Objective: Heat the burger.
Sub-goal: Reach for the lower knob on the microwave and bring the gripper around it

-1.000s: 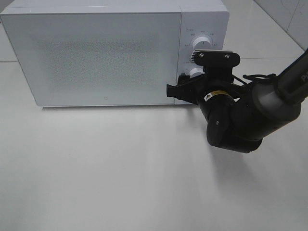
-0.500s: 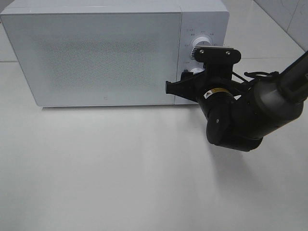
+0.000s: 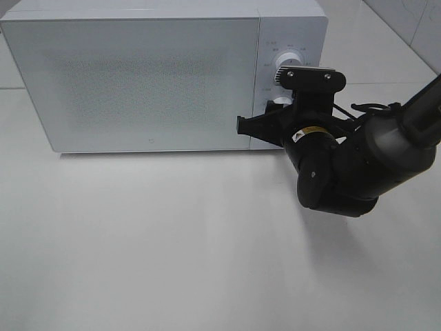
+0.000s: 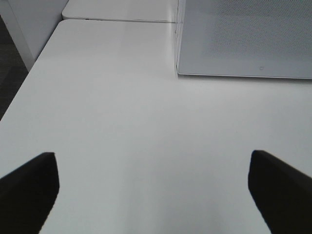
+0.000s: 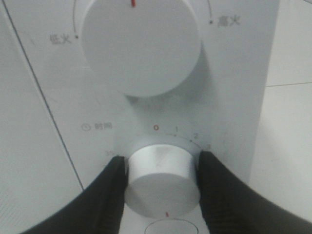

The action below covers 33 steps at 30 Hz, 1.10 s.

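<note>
1 microwave (image 3: 138, 76), 2 knobs (upper knob (image 5: 141, 44), lower knob (image 5: 163, 183)), 2 tools (L tool (image 4: 155, 187), R tool (image 5: 162, 168)), 1 table (image 3: 172, 262).

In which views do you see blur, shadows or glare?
Exterior high: sharp, even light, soft shadow on the table beneath the right arm. Left wrist: jaws are dark, blurred shapes. Right wrist: slightly soft close-up; lower knob well lit, numbers legible.

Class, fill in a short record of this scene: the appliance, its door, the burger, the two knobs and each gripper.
appliance: white microwave on a white table
door: closed
burger: not visible in any view
right gripper: jaws pressed against both sides of the lower timer knob
upper knob: untouched, its red mark sits between its two labels
left gripper: jaws wide open over bare table, holding nothing
</note>
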Each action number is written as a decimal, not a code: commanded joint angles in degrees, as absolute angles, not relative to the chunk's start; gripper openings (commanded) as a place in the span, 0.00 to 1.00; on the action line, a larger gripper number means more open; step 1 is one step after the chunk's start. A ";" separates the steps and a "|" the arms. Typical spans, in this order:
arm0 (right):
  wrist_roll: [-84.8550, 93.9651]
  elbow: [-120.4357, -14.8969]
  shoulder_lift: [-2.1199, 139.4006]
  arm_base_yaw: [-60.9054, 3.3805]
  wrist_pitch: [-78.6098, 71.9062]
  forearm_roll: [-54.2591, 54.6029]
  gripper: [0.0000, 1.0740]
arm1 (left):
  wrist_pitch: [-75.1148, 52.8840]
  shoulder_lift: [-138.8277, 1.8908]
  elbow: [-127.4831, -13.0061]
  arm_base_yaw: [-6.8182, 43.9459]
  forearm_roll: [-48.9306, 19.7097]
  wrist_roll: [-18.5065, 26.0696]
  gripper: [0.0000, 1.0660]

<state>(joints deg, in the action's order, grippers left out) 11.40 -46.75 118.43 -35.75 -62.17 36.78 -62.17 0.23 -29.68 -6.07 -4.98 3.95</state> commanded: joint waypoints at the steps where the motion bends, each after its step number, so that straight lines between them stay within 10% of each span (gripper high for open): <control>1: 8.31 -47.73 117.51 -35.64 -64.29 30.31 0.00 | -61.25 1.26 -29.56 -6.30 -4.93 3.61 0.92; 33: -75.06 -47.73 117.51 -35.64 -70.24 14.55 0.00 | -61.25 1.26 -29.56 -6.30 -4.93 3.61 0.92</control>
<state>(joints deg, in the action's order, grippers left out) -72.19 -44.81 118.66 -34.43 -64.52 28.59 -62.17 0.23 -29.68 -6.07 -4.98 3.95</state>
